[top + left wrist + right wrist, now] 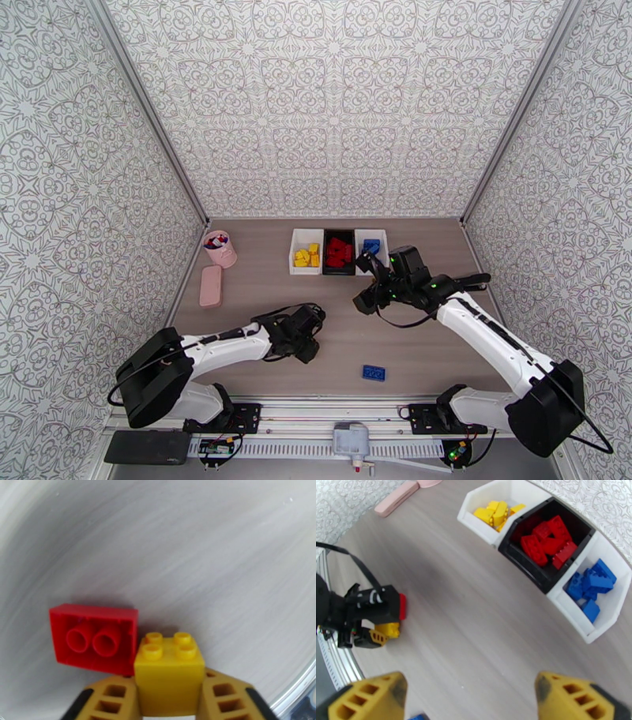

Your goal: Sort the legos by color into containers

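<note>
Legos in three colours sit mostly sorted in three small open bins, side by side at the far end of a wood-grain table. Yellow bricks fill the left white bin, red bricks the middle black bin, and blue bricks the right white bin.

Three pieces lie outside the bins. A square yellow brick stands upright with four round studs on top. The left pincer is clamped on it, one ribbed yellow finger pressed to each side, low over the table's middle left. A longer red brick lies just beside it on the left. It is turned so that its hollow underside with two round tubes faces the left wrist camera, and its edge appears to touch the yellow brick's upper corner. It is outside the fingers.

A flat blue brick rests near the table's front edge, between the two arm bases and well apart from both pincers.

The right pincer hangs above the table in front of the bins, its fingers wide apart with nothing between them.
</note>
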